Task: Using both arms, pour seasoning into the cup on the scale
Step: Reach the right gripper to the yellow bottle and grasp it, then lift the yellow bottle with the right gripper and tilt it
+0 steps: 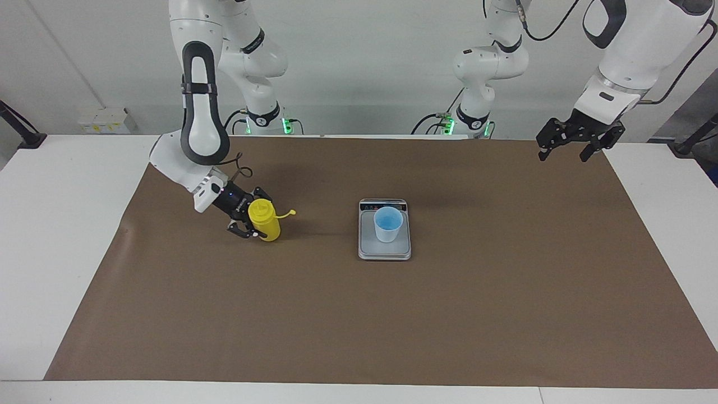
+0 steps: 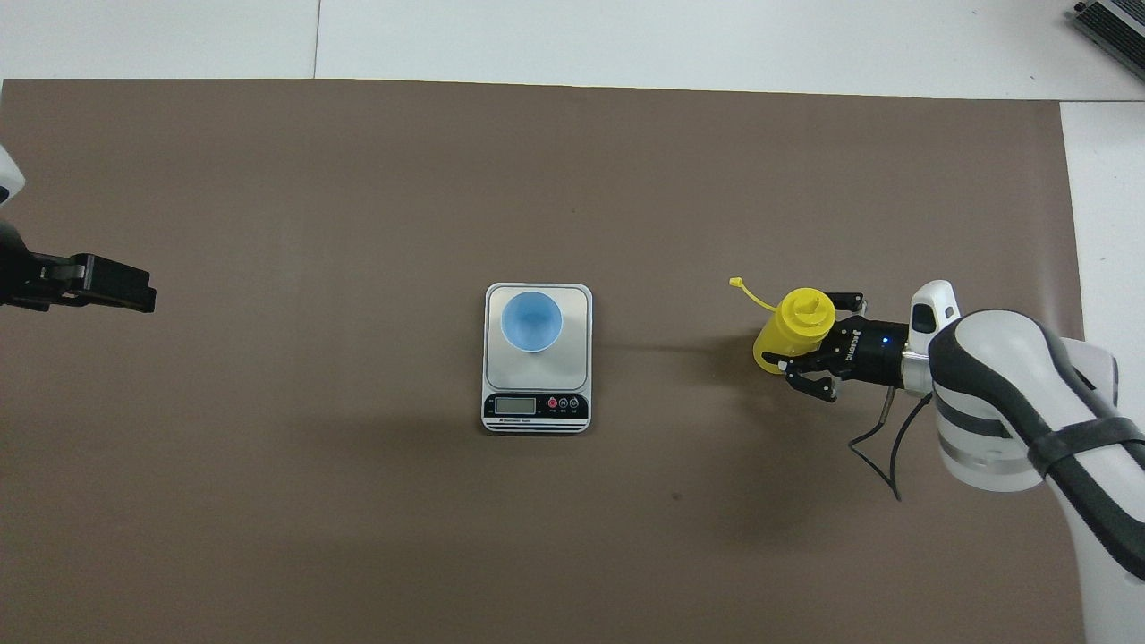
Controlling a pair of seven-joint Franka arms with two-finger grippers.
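Right gripper [image 1: 253, 225] clamped on seasoning bottle [image 1: 265, 220], upright on brown mat [image 1: 359, 314] toward right arm's end. Slip or tip possible during lift. Cup [image 1: 387, 223] on scale [image 1: 384, 249]: light, easily toppled. Left gripper [image 1: 571, 147] waiting, spread open.

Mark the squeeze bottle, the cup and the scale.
squeeze bottle [image 1: 268, 224], facing view, on its yellow body.
cup [image 1: 388, 226], facing view, on its outer wall.
scale [image 2: 537, 408], overhead view, on its display strip.
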